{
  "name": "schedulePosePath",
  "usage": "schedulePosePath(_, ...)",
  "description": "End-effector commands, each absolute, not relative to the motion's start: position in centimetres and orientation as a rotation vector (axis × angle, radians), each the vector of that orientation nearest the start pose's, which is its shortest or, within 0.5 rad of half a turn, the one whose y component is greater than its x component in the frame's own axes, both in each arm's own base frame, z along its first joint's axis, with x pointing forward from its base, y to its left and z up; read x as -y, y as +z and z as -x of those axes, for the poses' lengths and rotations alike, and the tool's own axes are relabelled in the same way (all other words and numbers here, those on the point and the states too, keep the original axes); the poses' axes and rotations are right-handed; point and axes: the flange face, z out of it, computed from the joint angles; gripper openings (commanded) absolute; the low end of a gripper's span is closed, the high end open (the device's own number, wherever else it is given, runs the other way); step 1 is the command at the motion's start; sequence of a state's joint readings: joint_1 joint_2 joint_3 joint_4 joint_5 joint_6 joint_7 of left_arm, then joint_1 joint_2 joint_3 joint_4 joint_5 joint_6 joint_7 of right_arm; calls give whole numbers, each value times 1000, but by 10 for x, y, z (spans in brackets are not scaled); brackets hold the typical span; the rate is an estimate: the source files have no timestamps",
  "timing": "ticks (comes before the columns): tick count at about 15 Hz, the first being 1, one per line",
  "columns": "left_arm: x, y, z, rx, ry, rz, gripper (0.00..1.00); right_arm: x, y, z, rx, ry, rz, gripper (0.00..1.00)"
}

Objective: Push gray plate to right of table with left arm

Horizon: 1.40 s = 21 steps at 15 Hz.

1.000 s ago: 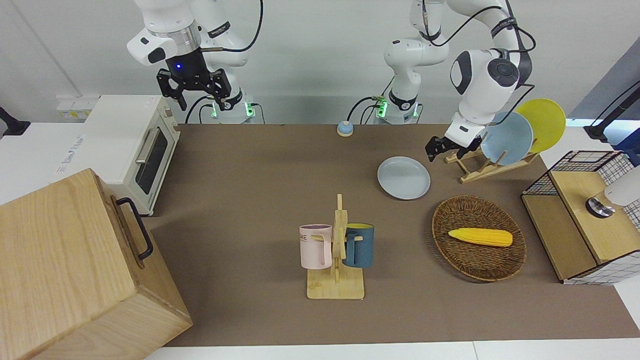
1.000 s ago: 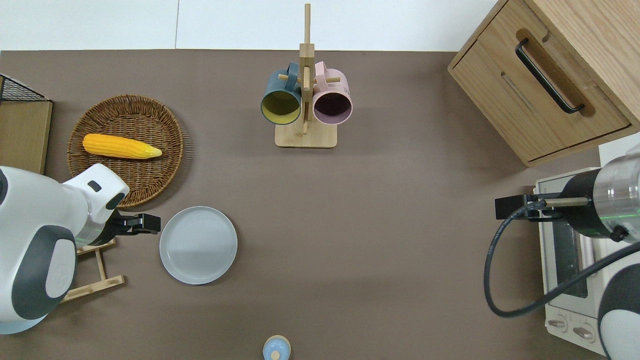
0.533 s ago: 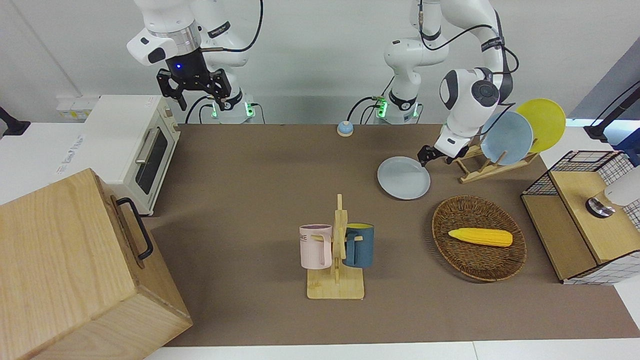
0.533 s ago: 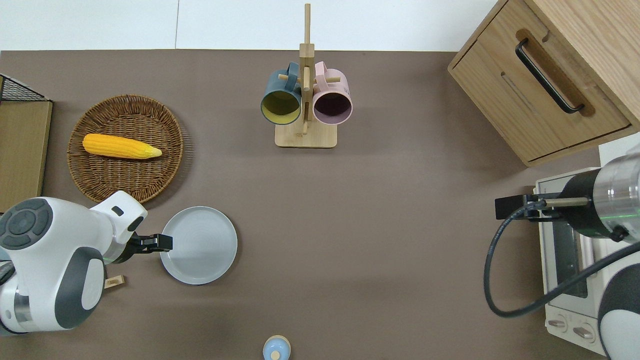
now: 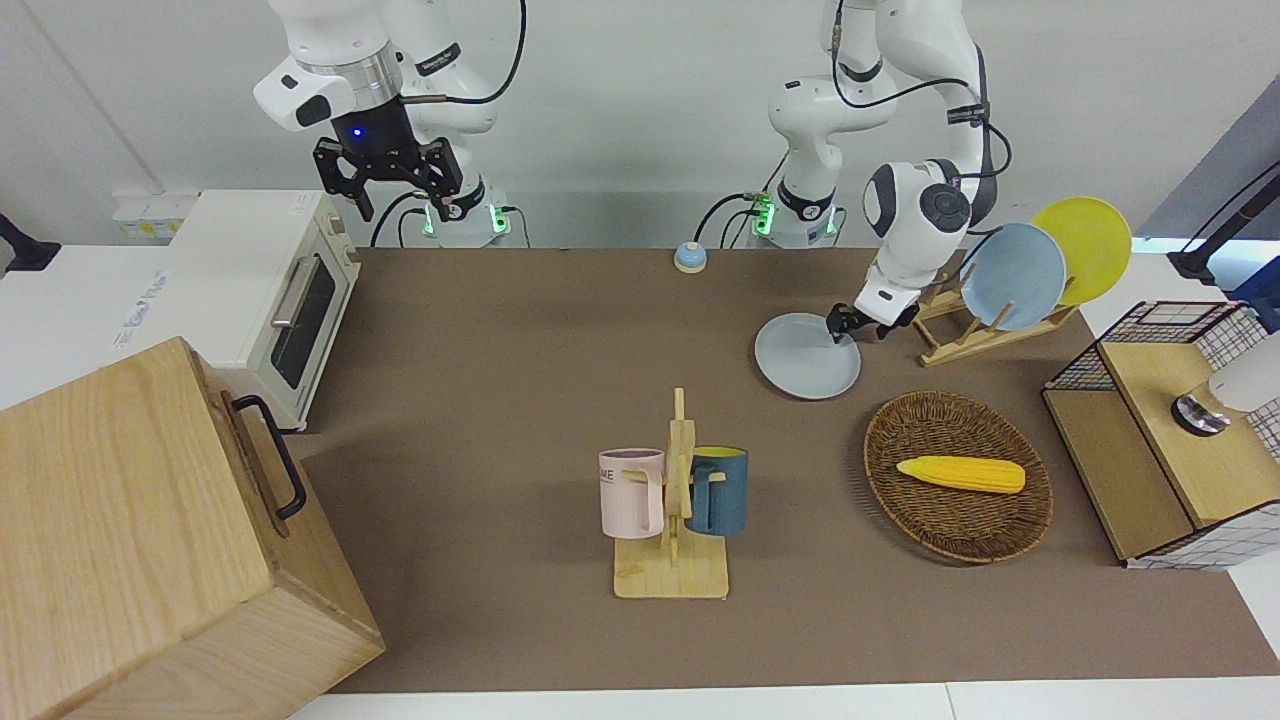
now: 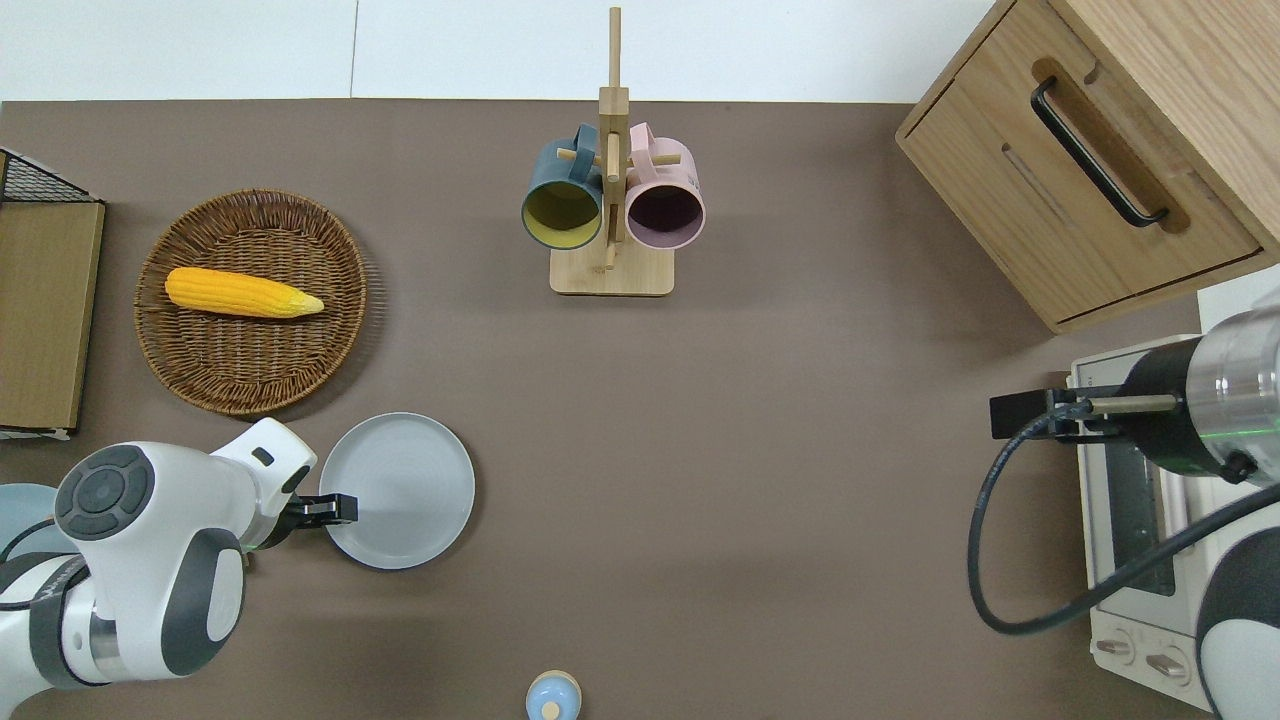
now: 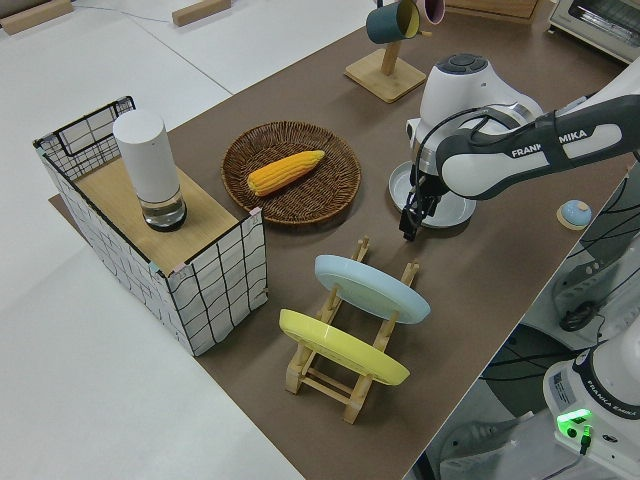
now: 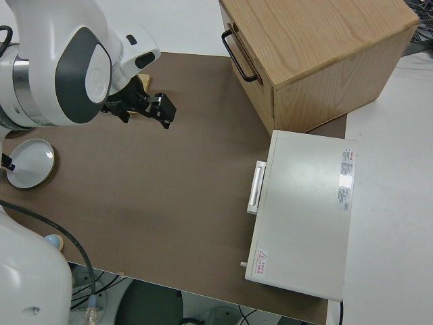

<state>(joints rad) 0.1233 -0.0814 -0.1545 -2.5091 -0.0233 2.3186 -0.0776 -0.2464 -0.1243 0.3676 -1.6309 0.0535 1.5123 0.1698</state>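
Left gripper: the left gripper (image 6: 340, 508) sits low at the gray plate's edge on the left arm's end of the table, fingertips at or just over the rim; whether they touch it cannot be told, but the fingers are spread.

Gray plate: the gray plate (image 6: 400, 490) lies flat on the table (image 6: 780, 480), near the edge closest to the robots, with the gripper on its left-arm side and the open tabletop on its other side.

Key relation: from the gripper, the plate lies straight toward the right arm's end of the table, so a push along that line looks set to carry it the way the task asks; being round, it has no long axis to mind.

Nearer arm: the left arm (image 6: 150, 560) is plainly the closer one; the right gripper (image 5: 385, 170) is parked.

Surface: matte brown top, flat and bare along the likely path; the plate should slide rather than tip if the fingers stay low on the rim.

Room: a broad stretch of table lies between the plate and the toaster oven (image 6: 1130, 500); the mug rack (image 6: 612, 200) stands farther from the robots, the small blue bell (image 6: 553, 695) nearer to them, both off the line.

Neighbours: the wicker basket (image 6: 250, 370) with its corn cob (image 6: 243, 293) lies just beside the plate, farther from the robots; the dish rack (image 7: 345, 340) holds a blue and a yellow plate.
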Motion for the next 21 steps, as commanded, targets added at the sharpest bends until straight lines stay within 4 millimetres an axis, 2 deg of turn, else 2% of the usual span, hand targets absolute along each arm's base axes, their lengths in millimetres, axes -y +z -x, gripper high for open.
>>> schedulePosePath(1,13,289,-443,103,159,3149,475,-79,652,-498,-113,14,3122,996)
schedulePosePath(3,14,290,-443,145,159,3168,318,-79,652,-498,-113,14,3122,996)
schedulePosePath(6,15,290,-443,192,164,3185,155,-79,652,-498,-113,14,3122,996)
schedulePosePath(11,16,290,-443,258,169,3208,0,-79,652,-498,-113,14,3122,996)
schedulePosePath(16,20,290,-443,271,169,3219,0,-79,652,-498,-113,14,3122,996)
schedulePosePath(21,49,290,-441,315,181,3212,0,-79,652,-498,-113,14,3122,996)
